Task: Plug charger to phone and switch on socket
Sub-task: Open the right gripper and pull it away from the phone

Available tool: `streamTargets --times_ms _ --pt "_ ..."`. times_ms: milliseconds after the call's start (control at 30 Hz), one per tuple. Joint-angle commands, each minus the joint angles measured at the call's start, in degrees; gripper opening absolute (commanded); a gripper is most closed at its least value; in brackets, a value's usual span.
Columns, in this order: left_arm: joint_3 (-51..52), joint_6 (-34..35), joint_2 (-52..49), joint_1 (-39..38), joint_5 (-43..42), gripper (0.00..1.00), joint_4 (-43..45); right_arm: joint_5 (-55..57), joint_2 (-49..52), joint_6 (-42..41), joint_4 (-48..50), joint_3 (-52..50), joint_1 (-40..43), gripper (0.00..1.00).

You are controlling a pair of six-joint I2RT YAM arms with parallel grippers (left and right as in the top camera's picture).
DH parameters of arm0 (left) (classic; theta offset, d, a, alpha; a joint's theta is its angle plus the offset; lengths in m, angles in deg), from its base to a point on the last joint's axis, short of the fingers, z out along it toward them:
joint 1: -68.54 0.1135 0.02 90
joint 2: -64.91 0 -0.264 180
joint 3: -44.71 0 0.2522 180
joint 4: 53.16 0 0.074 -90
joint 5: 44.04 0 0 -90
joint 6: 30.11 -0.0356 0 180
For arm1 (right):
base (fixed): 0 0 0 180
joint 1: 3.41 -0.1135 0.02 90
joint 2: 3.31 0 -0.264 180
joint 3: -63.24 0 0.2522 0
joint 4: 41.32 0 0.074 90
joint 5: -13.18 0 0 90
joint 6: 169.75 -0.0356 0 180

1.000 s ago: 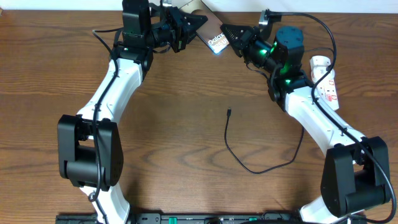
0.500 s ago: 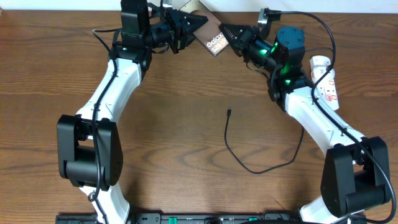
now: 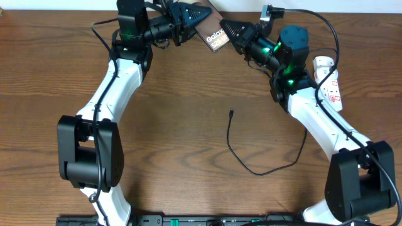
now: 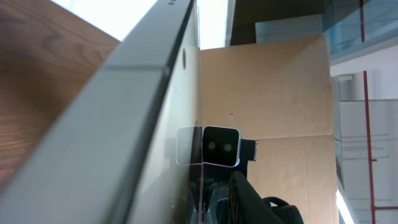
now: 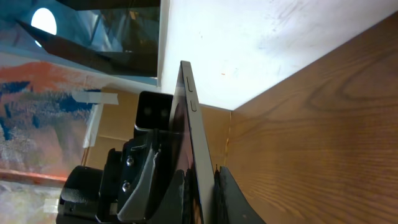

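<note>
The phone [image 3: 215,39], dark bronze-grey with white "Galaxy" lettering, is held tilted above the table's far edge. My left gripper [image 3: 200,14] is part open at its upper-left end and my right gripper [image 3: 227,29] is shut on its right side. In the right wrist view the phone [image 5: 198,143] stands edge-on between my right gripper's fingers [image 5: 208,199]. In the left wrist view its blurred edge [image 4: 124,124] runs diagonally past my left gripper [image 4: 217,199]. The charger cable's tip [image 3: 231,113] lies mid-table, and the cable loops [image 3: 257,171] toward the right arm. The white socket [image 3: 330,78] lies at the right.
The wooden table's far edge [image 3: 75,9] meets a white wall. A thick black robot cable [image 3: 326,28] arcs over the right arm near the socket. A cardboard box [image 4: 273,99] stands beyond the table in the left wrist view.
Both grippers and the phone have moved a little up and toward the far edge. The charger cable and the socket have not moved.
</note>
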Motion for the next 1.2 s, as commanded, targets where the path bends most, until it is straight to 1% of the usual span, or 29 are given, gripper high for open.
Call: streamTargets --times_ms 0,167,333,567,633,733,867,1033,1167 --pt "-1.5 -0.5 1.5 -1.7 -3.3 0.22 2.5 -5.6 1.1 0.7 -2.0 -0.8 -2.7 0.01" --pt "-1.5 -0.5 1.5 -1.9 -3.0 0.22 2.5 -5.8 1.1 0.6 -2.0 -0.8 -4.0 0.01" --pt "-1.5 -0.5 1.5 -1.9 -3.0 0.22 4.6 -5.7 1.1 0.6 -2.1 -0.8 -6.1 0.01" --pt "-1.5 -0.5 1.5 -2.1 -3.1 0.21 4.8 -5.7 1.1 1.0 -2.1 -0.8 -6.8 0.01" --pt "-1.5 -0.5 1.5 -2.5 -3.6 0.15 4.8 -5.6 1.1 1.6 -2.1 -0.8 -6.8 0.01" --pt "-1.5 -0.5 1.5 -2.9 -5.3 0.08 4.8 -5.5 1.1 1.8 -2.2 -0.8 -6.8 0.01" --pt "-1.5 -0.5 1.5 -2.8 -8.0 0.07 4.8 -5.5 1.1 2.1 -2.2 -0.8 -6.5 0.01" --pt "-1.5 -0.5 1.5 -2.8 -7.5 0.07 4.8 -5.6 1.1 2.3 -2.2 -0.8 -6.1 0.01" --pt "-1.5 -0.5 1.5 -2.7 -6.8 0.07 4.8 -5.6 1.1 5.0 -2.4 -0.8 -5.9 0.01"
